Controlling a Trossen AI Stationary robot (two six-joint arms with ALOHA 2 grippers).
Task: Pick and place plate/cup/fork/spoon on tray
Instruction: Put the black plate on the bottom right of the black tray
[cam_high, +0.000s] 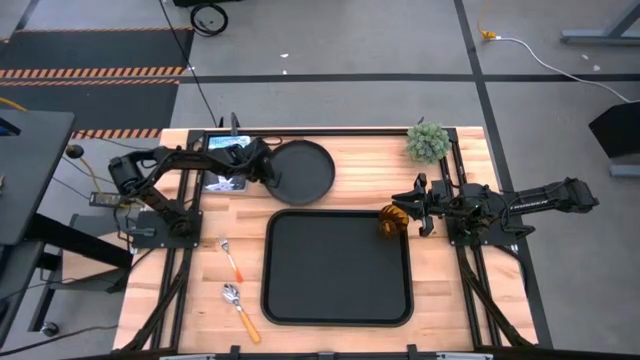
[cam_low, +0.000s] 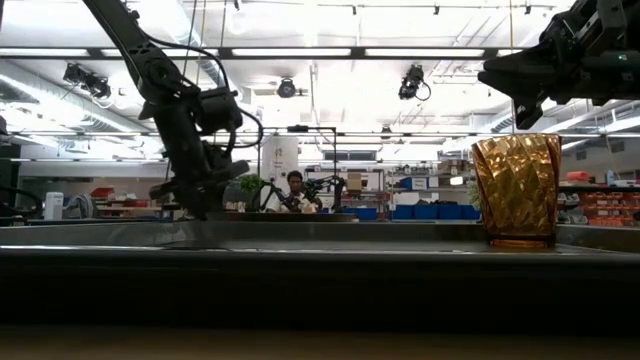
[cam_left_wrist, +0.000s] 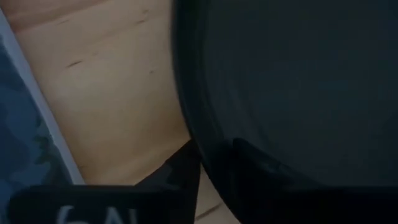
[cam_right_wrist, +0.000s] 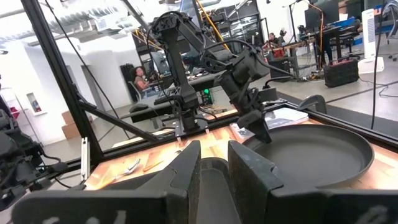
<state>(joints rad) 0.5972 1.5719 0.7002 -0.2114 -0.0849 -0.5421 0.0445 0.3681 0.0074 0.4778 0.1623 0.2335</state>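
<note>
Round black plate (cam_high: 303, 170), raised rim in left pincer (cam_high: 268, 172)

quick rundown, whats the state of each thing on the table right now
plate: on the wood beyond the tray, left gripper shut on its rim
cup: upright on the tray's right edge, released
right gripper: open, just clear of the cup
tray: holds only the cup
fork: on wood, untouched
spoon: on wood, untouched
</note>
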